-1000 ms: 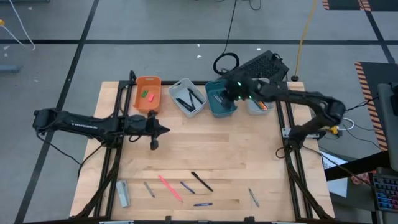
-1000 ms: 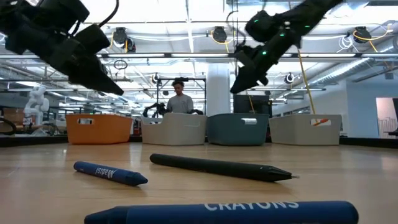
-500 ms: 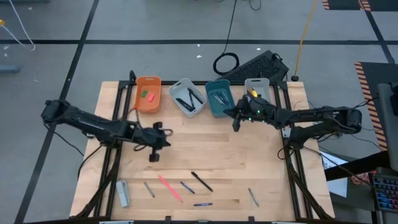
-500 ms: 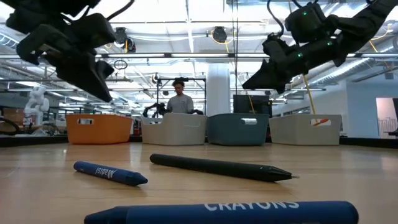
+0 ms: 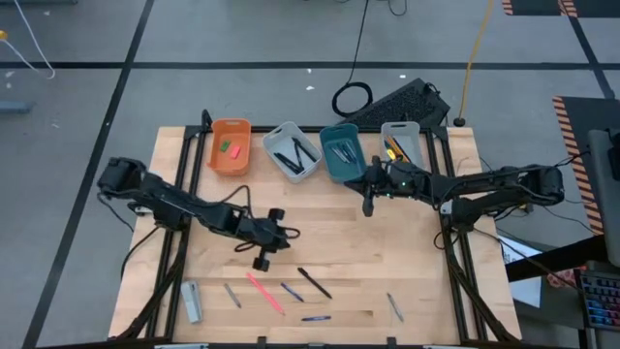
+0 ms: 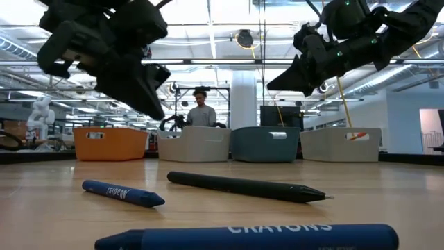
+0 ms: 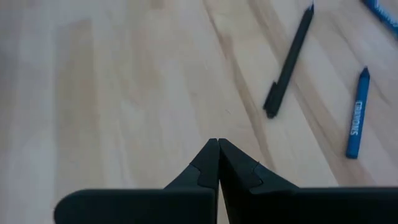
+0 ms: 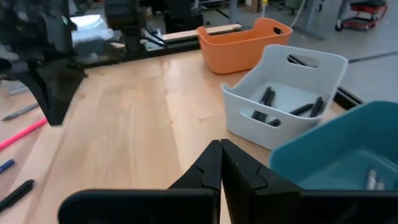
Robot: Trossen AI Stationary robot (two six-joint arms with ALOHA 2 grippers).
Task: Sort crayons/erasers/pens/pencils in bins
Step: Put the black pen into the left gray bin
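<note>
Mid-table, left gripper [image 5: 262,263] closed, near pens [image 5: 314,283]

Left end effector [image 5: 260,262] closed mid-table, right end effector [image 5: 367,206] closed

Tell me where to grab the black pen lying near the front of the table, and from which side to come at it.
Grip the black pen around mid-length, coming straight down from above, fingers closing across its width. It lies flat on the table, slanted, with bare wood on both sides at its middle. The short blue crayon lies close alongside, so stay centred. The left gripper, shut now, is nearest.
</note>
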